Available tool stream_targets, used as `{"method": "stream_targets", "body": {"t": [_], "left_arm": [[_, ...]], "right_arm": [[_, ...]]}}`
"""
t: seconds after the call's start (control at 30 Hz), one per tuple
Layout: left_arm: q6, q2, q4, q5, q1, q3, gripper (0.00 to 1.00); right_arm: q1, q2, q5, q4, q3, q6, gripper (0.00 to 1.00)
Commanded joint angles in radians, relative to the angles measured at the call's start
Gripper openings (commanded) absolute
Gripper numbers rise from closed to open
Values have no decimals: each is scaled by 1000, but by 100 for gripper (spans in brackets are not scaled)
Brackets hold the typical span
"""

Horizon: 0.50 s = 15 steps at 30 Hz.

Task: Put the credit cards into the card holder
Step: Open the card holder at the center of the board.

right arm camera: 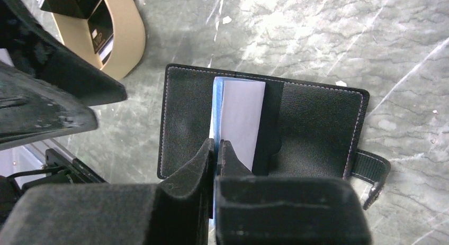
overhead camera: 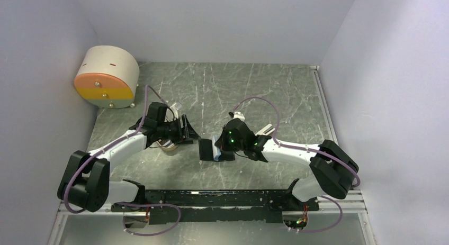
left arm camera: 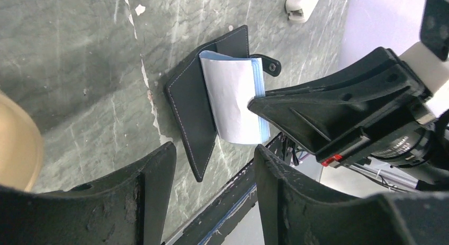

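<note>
The card holder [right arm camera: 317, 123] lies open on the table, black covers spread flat, snap tab [right arm camera: 373, 168] at one side. Its blue-grey pocket leaves [right arm camera: 241, 112] stand up in the middle. My right gripper [right arm camera: 216, 144] is shut on the edge of those leaves, above the card holder [overhead camera: 206, 148] in the top view. My left gripper [left arm camera: 214, 150] hovers open just left of the card holder [left arm camera: 193, 97], nothing between its fingers. The dark credit cards [right arm camera: 98, 28] lie in a beige tray [right arm camera: 129, 44] beyond the left gripper.
The beige tray [overhead camera: 168, 145] sits under the left wrist. A big beige-and-orange round box [overhead camera: 106, 78] stands at the back left by the wall. The black base rail [overhead camera: 222, 200] runs along the near table edge.
</note>
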Motion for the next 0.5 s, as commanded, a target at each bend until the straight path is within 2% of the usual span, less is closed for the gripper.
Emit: {"method": "stream_targets", "body": {"t": [0.0,0.13,0.33,0.47], "left_arm": [[-19,47,63,-21,-31,-15,61],[-21,75,67,-44,-57,-6,60],[-24,125,80,-56,-82,2,54],[-24,157,90,-60,-96,6,50]], "right_arm": [[-14,-21,-23,66,-9,17,1],[-25,-12,-32,73,-25,19,10],[-52,-21,-65,104,-71,21,27],[-67,-39,-91,144,-107,25,29]]}}
